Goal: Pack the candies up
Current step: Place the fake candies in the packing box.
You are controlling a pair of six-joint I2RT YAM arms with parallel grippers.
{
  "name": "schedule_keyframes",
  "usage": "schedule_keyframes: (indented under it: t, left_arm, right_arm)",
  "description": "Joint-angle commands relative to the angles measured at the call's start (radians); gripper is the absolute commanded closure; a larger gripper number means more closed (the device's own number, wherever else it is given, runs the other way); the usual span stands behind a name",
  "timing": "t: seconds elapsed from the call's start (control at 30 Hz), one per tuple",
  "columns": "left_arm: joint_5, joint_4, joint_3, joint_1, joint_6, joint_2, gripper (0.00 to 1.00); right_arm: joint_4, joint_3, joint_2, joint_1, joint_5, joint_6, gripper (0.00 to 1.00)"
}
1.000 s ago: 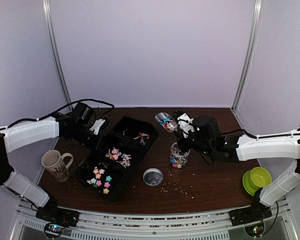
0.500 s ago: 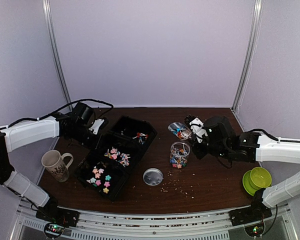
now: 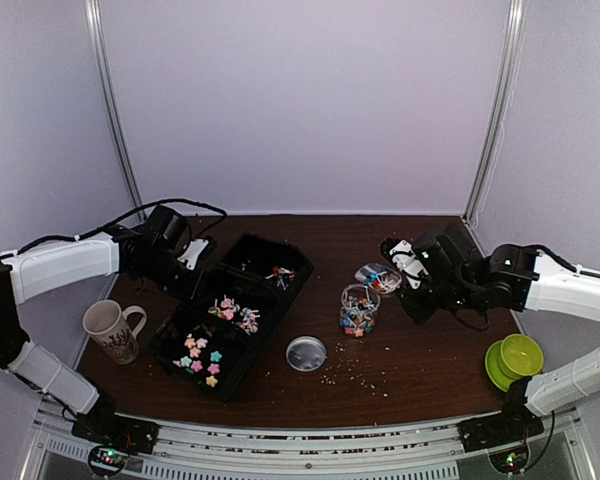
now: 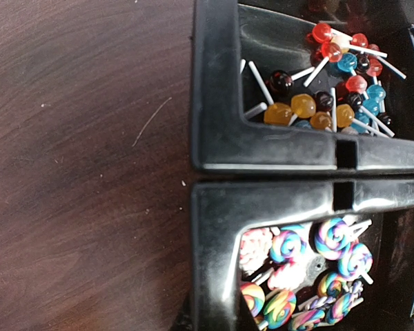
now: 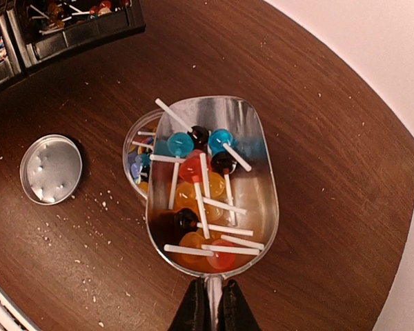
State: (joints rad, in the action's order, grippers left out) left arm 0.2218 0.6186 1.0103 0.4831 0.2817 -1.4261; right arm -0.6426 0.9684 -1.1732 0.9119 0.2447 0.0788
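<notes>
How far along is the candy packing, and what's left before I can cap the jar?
Done: the jar holds a layer of mixed candies. In hand: the right end effector grips a scoop loaded with lollipops, close by the jar. Left: all three tray compartments hold more, and the lid lies off on the table.

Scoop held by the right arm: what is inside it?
The scoop holds round lollipops on white sticks: red, blue, orange, dark. In the wrist view its front covers most of the jar below, hiding most contents.
</notes>
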Motion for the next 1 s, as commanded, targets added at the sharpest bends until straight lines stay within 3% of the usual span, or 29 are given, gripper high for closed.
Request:
schedule_keyframes:
  t: [0.0, 0.97]
  left_arm:
    - [0.041, -0.065, 0.063, -0.01, 0.024, 0.012, 1.0]
    - [0.04, -0.063, 0.066, -0.016, 0.024, 0.02, 1.0]
  right_arm:
    - [-0.134, 0.057, 0.009, -0.004, -0.018, 0.021, 1.0]
    - [-0.424, 0.21, -0.068, 0.032, -0.034, 0.01, 1.0]
